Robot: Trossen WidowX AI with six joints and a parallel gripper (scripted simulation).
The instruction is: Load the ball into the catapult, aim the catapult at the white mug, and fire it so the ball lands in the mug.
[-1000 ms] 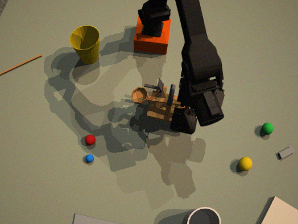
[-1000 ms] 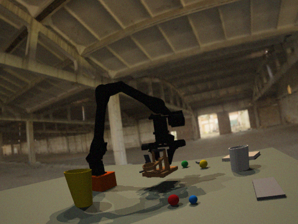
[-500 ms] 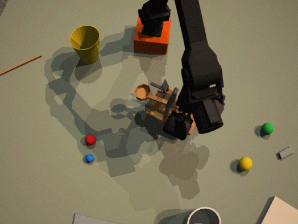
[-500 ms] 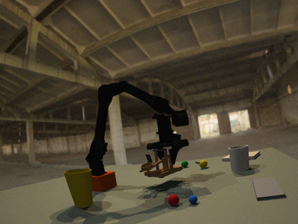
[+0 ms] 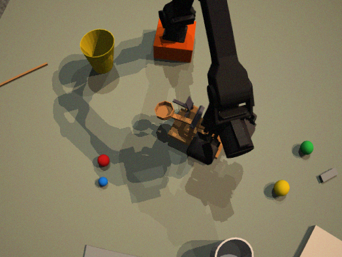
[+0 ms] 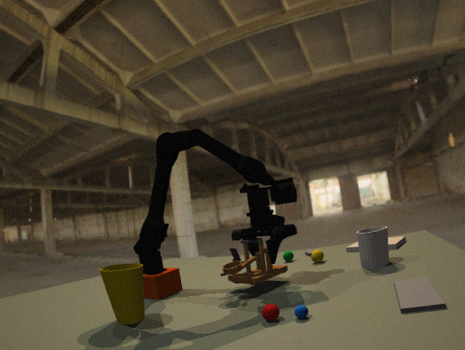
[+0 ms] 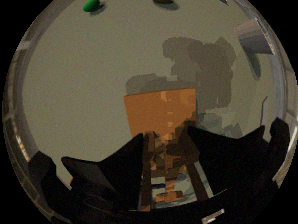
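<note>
My gripper is shut on the wooden catapult and holds it tilted a little above the table, near the middle. Its spoon cup is empty and points toward the yellow cup. The white mug stands at the near edge in the overhead view, far from the catapult. A red ball and a blue ball lie on the table left of the catapult. A green ball and a yellow ball lie to the right.
A yellow cup stands at the back left. The arm's orange base sits behind the catapult. A grey slab, a beige slab, a small grey block and a thin stick lie near the edges.
</note>
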